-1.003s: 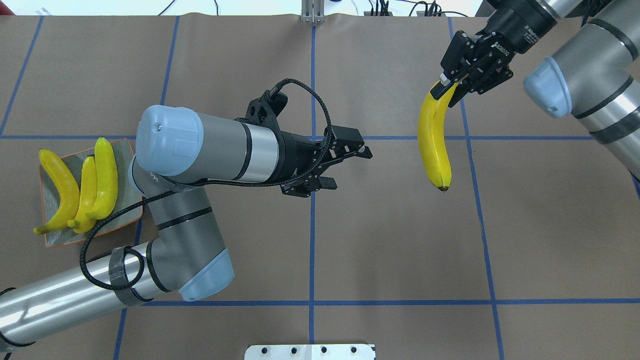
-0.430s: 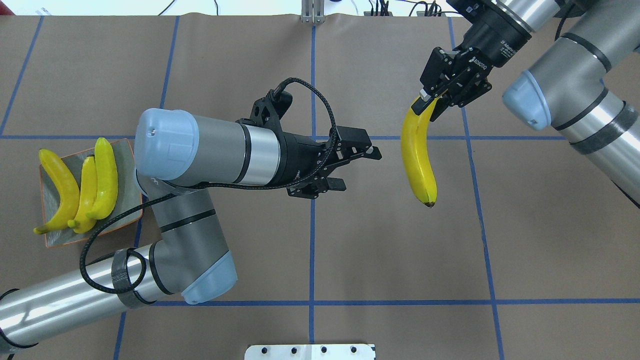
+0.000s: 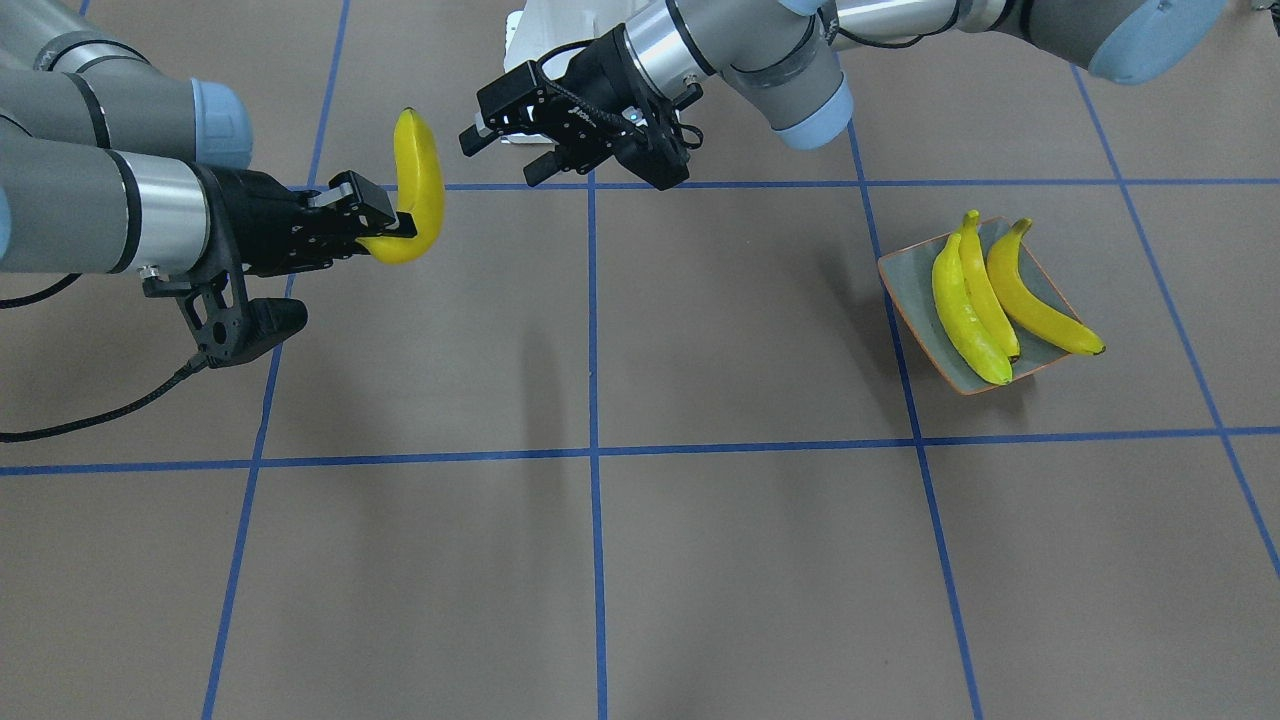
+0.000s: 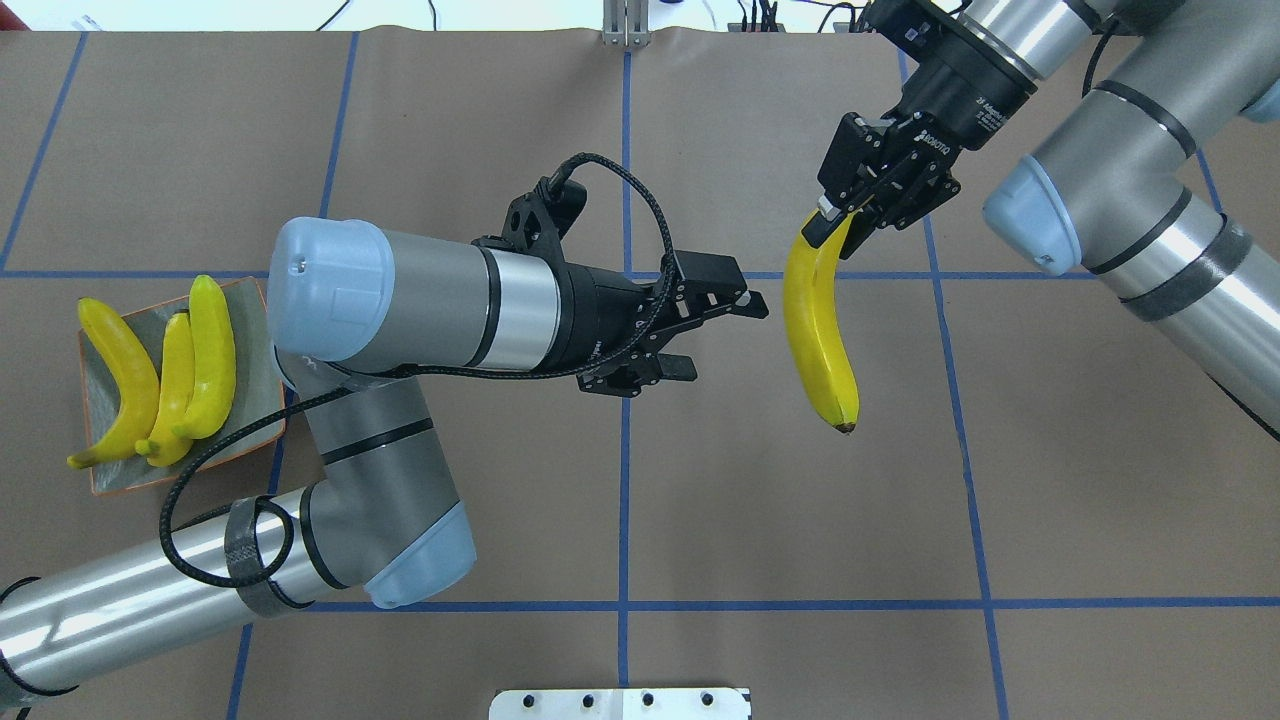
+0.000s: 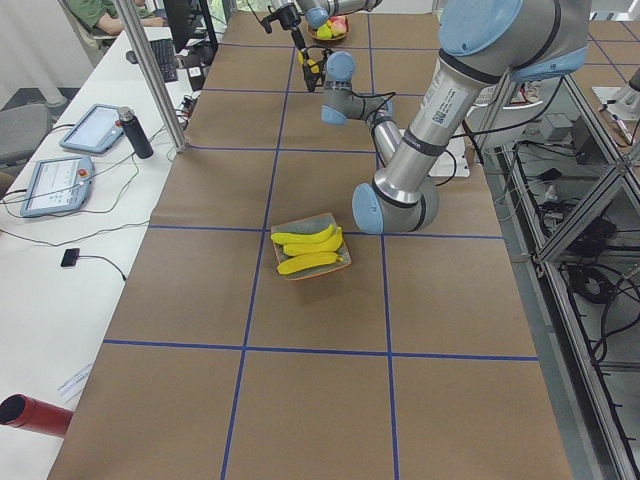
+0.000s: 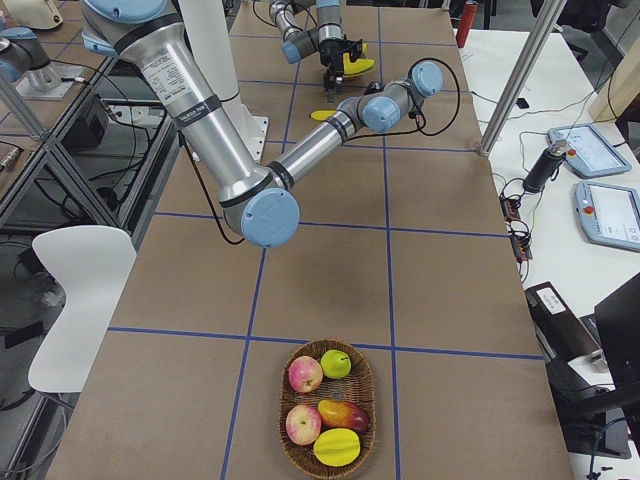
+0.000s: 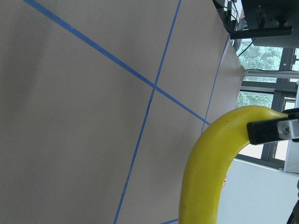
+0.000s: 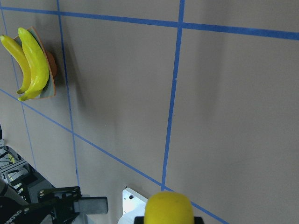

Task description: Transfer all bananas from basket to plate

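My right gripper (image 4: 835,222) is shut on the stem end of a yellow banana (image 4: 820,330) and holds it in the air over the table's middle right. The banana also shows in the front view (image 3: 418,180), the left wrist view (image 7: 210,177) and the right wrist view (image 8: 168,207). My left gripper (image 4: 722,338) is open and empty, pointing at that banana and a short gap to its left. Three more bananas (image 4: 175,375) lie side by side on the grey-green plate (image 4: 255,420) at the far left. The basket (image 6: 281,420) shows only in the side views.
The basket at the table's right end holds apples and other fruit (image 6: 305,375), no banana visible. A white mounting plate (image 4: 620,703) sits at the table's near edge. Blue tape lines grid the brown table cover. Tablets and a bottle (image 5: 135,132) lie on the side bench.
My right gripper has carried the banana left and nearer, toward my left gripper. My left gripper has edged slightly right and stayed open. The plate's bananas have not moved.
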Robot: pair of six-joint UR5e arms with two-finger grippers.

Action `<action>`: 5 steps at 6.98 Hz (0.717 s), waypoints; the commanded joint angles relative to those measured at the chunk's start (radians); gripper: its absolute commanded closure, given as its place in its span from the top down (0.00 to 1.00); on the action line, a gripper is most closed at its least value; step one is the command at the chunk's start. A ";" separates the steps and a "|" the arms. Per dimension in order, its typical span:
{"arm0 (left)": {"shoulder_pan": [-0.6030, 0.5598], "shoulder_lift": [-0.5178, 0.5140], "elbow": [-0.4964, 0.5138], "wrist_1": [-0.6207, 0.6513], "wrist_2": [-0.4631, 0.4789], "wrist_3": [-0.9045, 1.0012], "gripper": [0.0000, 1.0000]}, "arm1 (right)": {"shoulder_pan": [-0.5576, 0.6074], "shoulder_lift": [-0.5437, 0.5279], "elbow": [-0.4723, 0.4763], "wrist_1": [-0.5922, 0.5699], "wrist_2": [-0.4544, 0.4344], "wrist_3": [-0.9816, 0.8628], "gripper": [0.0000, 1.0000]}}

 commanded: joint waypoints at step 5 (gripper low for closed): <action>0.064 -0.051 0.027 0.003 0.074 0.000 1.00 | -0.009 0.007 0.000 0.030 0.000 0.000 0.00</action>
